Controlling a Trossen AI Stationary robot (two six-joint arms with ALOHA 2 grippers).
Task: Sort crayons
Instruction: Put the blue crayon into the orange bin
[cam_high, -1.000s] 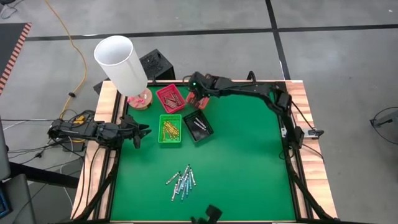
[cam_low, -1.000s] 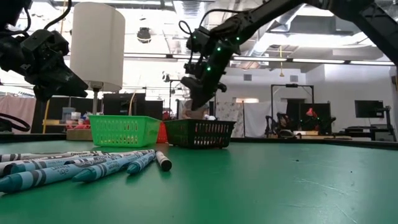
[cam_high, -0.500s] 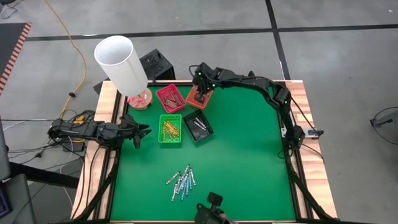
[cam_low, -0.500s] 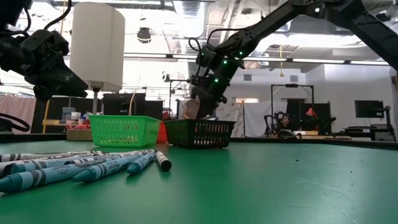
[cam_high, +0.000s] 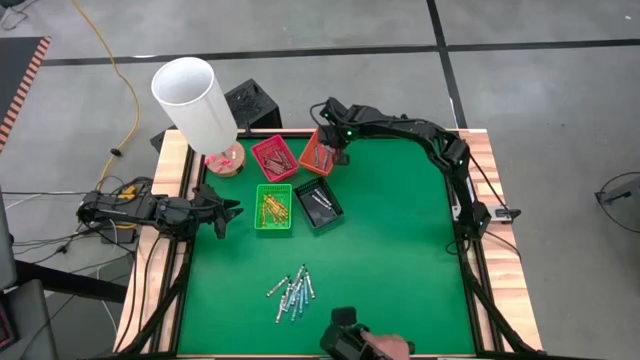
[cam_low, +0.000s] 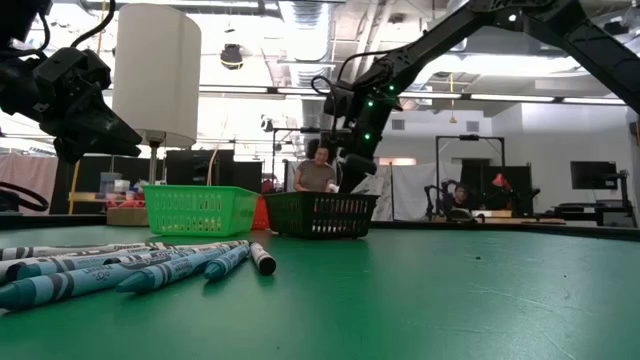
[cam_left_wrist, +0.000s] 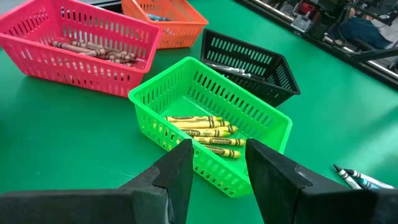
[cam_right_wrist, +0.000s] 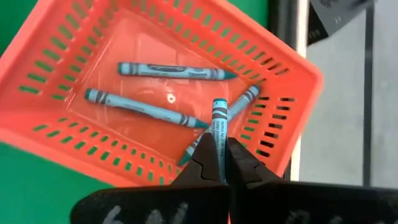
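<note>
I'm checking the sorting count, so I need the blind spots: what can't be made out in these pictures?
- Loose crayons, high view: too small to count or colour reliably.
- Same pile, low view: cut off by the picture's left edge.
- Orange tray, low view: hidden behind the green tray and black tray.
- Black tray contents, left wrist view: mostly screened by its mesh wall.
- Crayon in the right gripper: lower end hidden between the fingers.

Pretty even bright overhead light, hardly any shadows on the green tabletop (cam_high: 400, 250). Low view is blown out by ceiling lights up top, so the arms go silhouette-dark. Nearest crayons (cam_low: 110, 268) there look soft; wrist views are crisp.
</note>
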